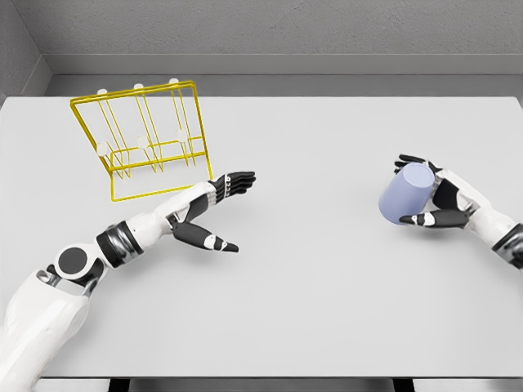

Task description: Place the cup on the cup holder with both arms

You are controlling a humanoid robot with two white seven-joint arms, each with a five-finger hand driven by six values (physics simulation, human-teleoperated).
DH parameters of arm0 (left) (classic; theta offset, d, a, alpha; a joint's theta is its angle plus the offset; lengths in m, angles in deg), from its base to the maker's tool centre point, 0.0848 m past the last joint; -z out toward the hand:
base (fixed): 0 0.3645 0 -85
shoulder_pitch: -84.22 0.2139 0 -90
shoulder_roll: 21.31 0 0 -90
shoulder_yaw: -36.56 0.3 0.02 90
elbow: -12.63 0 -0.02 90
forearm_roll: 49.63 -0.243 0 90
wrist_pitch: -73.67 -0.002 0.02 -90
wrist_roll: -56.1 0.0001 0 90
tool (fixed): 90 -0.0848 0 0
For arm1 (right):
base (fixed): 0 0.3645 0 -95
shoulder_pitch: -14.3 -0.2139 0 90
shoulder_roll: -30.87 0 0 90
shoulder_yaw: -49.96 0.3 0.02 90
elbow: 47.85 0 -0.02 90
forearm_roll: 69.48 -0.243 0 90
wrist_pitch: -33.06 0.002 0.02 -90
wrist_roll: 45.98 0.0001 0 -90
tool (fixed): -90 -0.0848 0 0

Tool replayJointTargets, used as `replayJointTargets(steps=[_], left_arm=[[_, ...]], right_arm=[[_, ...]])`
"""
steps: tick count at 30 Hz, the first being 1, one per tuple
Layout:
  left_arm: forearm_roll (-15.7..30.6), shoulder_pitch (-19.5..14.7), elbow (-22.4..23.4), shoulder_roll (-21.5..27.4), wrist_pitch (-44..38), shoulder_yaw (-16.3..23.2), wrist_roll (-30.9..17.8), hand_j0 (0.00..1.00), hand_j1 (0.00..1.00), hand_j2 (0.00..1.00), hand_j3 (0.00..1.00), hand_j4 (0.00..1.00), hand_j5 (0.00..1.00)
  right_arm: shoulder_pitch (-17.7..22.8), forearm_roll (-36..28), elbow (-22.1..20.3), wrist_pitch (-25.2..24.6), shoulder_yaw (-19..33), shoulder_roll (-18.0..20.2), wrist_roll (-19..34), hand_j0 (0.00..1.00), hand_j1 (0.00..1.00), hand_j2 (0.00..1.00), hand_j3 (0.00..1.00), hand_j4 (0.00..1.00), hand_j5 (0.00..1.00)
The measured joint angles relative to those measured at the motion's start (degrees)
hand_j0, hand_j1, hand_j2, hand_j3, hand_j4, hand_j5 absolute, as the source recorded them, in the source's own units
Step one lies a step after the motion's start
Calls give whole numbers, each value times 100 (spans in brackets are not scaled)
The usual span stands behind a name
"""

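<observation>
At your ten o'clock the yellow wire cup holder (147, 135) stands on the white table (327, 278) with no cup on its pegs; the placing is all still ahead of you, and only the pickup looks done. Your left hand (214, 204), near the rack's lower right corner, holds nothing, fingers stretched flat and thumb splayed wide; at your three o'clock, well apart from the rack, your right hand (441, 202) wraps the tilted pale blue cup (406, 193), fingers above and thumb beneath it.
</observation>
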Motion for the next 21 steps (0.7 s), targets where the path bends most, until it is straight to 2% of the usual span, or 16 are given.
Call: replayJointTargets(steps=[10,21], left_arm=[[-1,0,15,-6,0,-10,0,100,100,100,100,100,100],[18,-9,6,-5,0,-29,0,100,100,100,100,100,100]], right_arm=[[-79,-130,145,-6,-137,-68,34,73,73,73,73,73,73],[-237,-29,166,32,-224,-64,10,70,70,70,70,70,70]])
